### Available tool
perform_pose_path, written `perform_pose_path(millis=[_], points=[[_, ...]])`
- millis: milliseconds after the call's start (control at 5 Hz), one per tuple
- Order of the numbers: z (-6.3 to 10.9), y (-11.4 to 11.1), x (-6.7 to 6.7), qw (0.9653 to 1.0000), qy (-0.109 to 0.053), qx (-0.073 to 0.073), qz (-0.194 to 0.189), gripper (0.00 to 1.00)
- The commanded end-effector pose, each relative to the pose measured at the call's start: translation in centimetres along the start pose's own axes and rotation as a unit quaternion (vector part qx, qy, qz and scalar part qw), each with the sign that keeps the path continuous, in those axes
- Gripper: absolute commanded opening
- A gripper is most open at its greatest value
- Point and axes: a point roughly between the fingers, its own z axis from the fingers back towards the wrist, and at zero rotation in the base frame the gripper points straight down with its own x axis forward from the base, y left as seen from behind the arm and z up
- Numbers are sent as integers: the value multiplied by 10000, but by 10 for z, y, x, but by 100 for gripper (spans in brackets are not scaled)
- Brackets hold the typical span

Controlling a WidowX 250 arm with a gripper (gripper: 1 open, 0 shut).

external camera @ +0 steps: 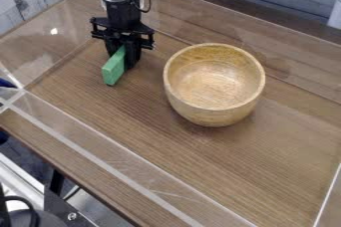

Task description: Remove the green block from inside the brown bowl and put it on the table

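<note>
The pincer (122,50) points straight down over the tabletop (160,146) and is clenched on the top end of the green block (115,67). The block hangs just under the fingers, a little tilted, and its lower end is at the wood surface or very close to it; I cannot tell if it touches. The black arm goes up from the pincer to the top edge of the picture. The brown bowl (213,83) stands to the right of the pincer, near but apart from it, and the inside of the bowl shows only bare wood. A low clear wall (94,156) runs along the edge of the tabletop, well apart from the pincer, toward the near side.
</note>
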Motion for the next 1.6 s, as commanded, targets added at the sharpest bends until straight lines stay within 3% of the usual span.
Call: perform_pose_path(millis=[0, 200, 600, 1000, 1400], points=[[4, 7, 1, 9998, -135, -24, 154, 0], [3, 7, 2, 9996, -195, -77, 172, 0], [4, 7, 16, 9998, -56, 166, 55, 0], [4, -4, 12, 9996, 28, 64, 256, 0], [5, -9, 18, 9993, 17, 289, 249, 0]])
